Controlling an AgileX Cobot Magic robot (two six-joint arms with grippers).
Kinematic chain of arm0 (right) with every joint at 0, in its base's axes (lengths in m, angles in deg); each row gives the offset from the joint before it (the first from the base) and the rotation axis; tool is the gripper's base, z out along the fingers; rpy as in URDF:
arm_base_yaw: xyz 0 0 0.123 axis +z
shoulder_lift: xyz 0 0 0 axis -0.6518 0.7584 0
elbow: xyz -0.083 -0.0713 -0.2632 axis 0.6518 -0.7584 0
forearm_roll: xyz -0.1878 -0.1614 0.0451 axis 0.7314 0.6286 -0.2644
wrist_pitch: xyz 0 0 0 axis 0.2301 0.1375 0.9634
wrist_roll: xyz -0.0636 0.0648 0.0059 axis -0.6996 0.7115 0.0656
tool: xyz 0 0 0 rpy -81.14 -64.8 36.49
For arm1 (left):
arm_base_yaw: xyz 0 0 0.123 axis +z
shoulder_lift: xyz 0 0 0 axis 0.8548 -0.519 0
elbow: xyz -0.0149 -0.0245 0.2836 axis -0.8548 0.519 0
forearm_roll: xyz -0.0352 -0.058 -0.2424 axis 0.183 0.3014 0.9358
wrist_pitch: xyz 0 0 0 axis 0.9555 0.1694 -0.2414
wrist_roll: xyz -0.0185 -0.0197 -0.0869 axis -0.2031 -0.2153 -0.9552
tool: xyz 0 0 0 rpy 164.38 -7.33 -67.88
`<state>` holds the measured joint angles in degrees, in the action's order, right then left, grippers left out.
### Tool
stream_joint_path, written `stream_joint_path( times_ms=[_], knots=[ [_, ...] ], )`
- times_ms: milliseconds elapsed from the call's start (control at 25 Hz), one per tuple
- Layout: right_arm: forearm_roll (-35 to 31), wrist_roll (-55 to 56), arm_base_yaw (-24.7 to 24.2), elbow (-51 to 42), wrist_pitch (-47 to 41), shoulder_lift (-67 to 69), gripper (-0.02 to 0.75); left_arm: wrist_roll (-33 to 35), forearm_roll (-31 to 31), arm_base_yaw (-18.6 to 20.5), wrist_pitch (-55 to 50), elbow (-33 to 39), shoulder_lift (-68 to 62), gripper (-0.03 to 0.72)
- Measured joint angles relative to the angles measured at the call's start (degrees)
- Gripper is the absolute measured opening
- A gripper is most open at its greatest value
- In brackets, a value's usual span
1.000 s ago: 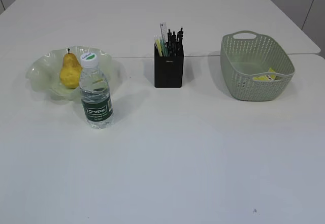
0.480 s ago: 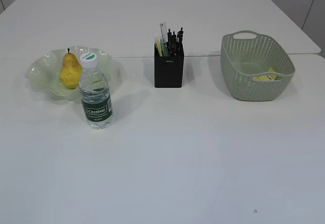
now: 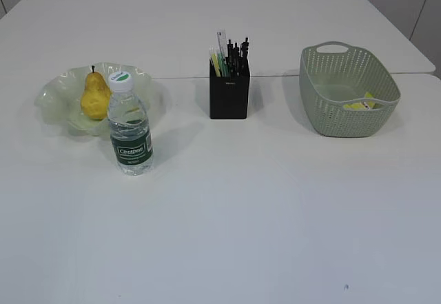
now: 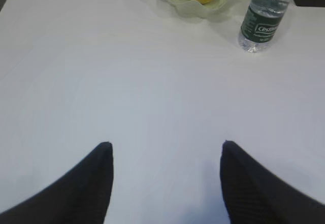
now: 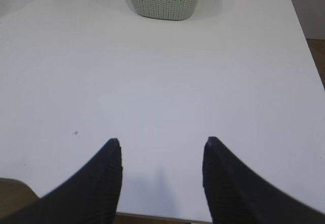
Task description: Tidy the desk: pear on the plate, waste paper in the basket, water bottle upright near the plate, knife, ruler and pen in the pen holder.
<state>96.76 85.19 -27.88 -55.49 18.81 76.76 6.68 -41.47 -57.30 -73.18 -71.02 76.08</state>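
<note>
Both claws idle over bare surface, fingers apart, nothing held; desk looks tidied.

Left claw (image 4: 165, 150) hangs above empty white surface (image 3: 241, 214), spread wide, well short of the bottle (image 4: 264, 16). Right claw (image 5: 161, 145) likewise apart and empty, basket (image 5: 165, 0) far ahead of it. One pear (image 3: 95, 96) sits in the one green glass plate (image 3: 52, 100), stem up, kept from rolling by the dish. One water bottle (image 3: 129, 128) stands upright just in front of the plate, cap on, likely parked there to meet the "near the plate" rule. One black pen holder (image 3: 229, 97) carries a clear ruler (image 3: 221, 42) and several dark pens (image 3: 238, 50) standing on end; knife not made out among them. One yellow packet of waste paper (image 3: 360, 104) lies on the basket floor. Judged: little or nothing left to do.
</note>
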Motion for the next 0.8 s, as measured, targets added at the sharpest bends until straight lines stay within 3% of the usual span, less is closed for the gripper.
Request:
stream_joint_path(
  times_ms=[480, 800],
  knots=[
    [0.0, -0.1, 0.0, 0.0, 0.2, 0.0, 0.389, 0.0, -1.3, 0.0, 4.1, 2.0, 0.0, 0.587],
    [0.0, -0.1, -0.2, 0.0, 0.3, -2.4, 0.389, 0.0, -1.7, 0.0, 4.4, 2.0, 0.0, 0.582]
  ],
)
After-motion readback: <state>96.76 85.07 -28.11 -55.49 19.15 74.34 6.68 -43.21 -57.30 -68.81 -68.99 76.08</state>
